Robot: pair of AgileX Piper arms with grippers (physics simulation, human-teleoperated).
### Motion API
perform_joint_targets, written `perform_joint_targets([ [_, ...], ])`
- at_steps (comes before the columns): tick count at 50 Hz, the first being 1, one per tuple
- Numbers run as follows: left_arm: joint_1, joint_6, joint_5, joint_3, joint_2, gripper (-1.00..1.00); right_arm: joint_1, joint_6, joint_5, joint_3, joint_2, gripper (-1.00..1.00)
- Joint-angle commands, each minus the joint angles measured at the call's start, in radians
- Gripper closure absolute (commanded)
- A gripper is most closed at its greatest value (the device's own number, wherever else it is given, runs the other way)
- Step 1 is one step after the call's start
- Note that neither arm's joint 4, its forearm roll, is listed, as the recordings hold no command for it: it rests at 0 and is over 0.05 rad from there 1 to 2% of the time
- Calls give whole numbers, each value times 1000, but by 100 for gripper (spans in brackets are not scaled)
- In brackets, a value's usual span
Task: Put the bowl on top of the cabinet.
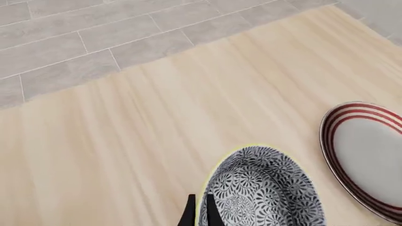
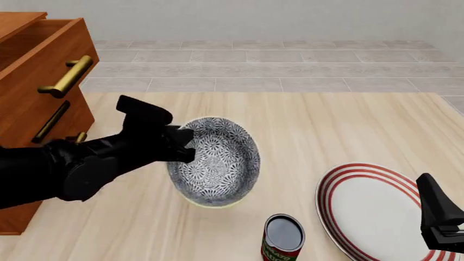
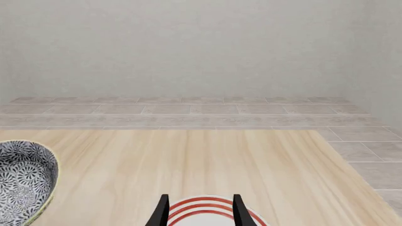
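The bowl [image 2: 217, 163], blue-grey floral with a pale yellow-green rim, is tilted so its inside faces the front camera. My left gripper [image 2: 186, 145] is shut on its left rim. In the left wrist view the two fingertips [image 1: 189, 213] pinch the bowl [image 1: 264, 193] at its edge. The reddish-brown cabinet [image 2: 32, 103] with brass handles stands at the far left, behind my left arm, and its top drawer is pulled out. My right gripper [image 2: 426, 184] stands open at the near right over the plate, holding nothing; its fingers [image 3: 162, 210] are spread apart.
A flat white plate [image 2: 370, 209] with red rings lies at the near right. A dark-topped can [image 2: 283, 237] stands at the front edge between bowl and plate. Grey tiled floor lies past the table's far edge.
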Motion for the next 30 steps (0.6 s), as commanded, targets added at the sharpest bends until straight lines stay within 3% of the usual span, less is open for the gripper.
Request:
perform_joint_targets([
  [1, -7, 3, 92, 4, -180, 100, 0, 0, 0, 0, 0, -100],
  [16, -21, 11, 302, -36, -481, 100, 0, 0, 0, 0, 0, -100],
  [30, 9, -29, 442, -127, -626, 100, 0, 0, 0, 0, 0, -100],
])
